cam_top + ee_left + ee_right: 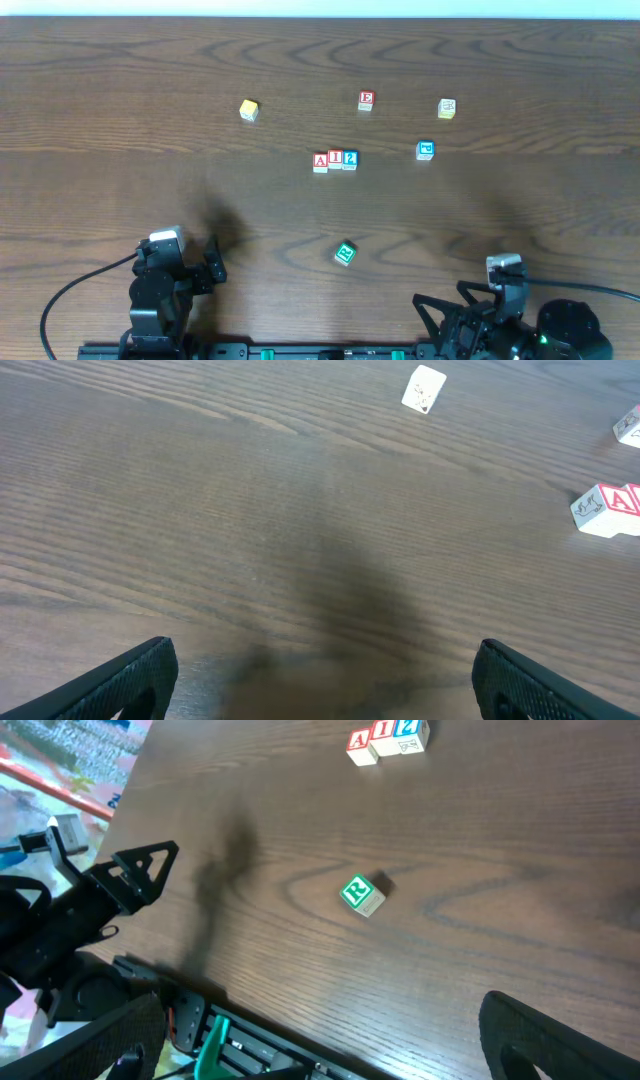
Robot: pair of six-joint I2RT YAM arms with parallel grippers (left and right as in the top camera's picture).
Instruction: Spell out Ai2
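At the near left edge of the table (120,180) the left gripper (205,268) sat low with its fingers spread wide and nothing between them, and the left wrist view showed only bare wood in that gap. Beyond it, a loose yellow block (249,110) lay well apart from everything else. In the middle of the table stood the task's row: the A block (320,162), the I block (335,158) and the 2 block (350,160), touching side by side and reading Ai2, so the spelling looked finished to me. The chief risk from here was therefore disturbance: any fresh reach by either arm towards the centre could have nudged the row, split it or turned a face away, since the blocks seemed small and light and rested only against each other. The row also sat slightly uneven, so an attempt to tidy it could have done more harm than good. The green R block (345,254) lay tilted on the near side of the row; grabbing it, the E block (366,100), the blue block (425,150) or the pale yellow block (446,108) would have spoiled the word. At the near right, the right gripper (442,300) was likewise opened wide and empty, with the R block nearest its line of travel
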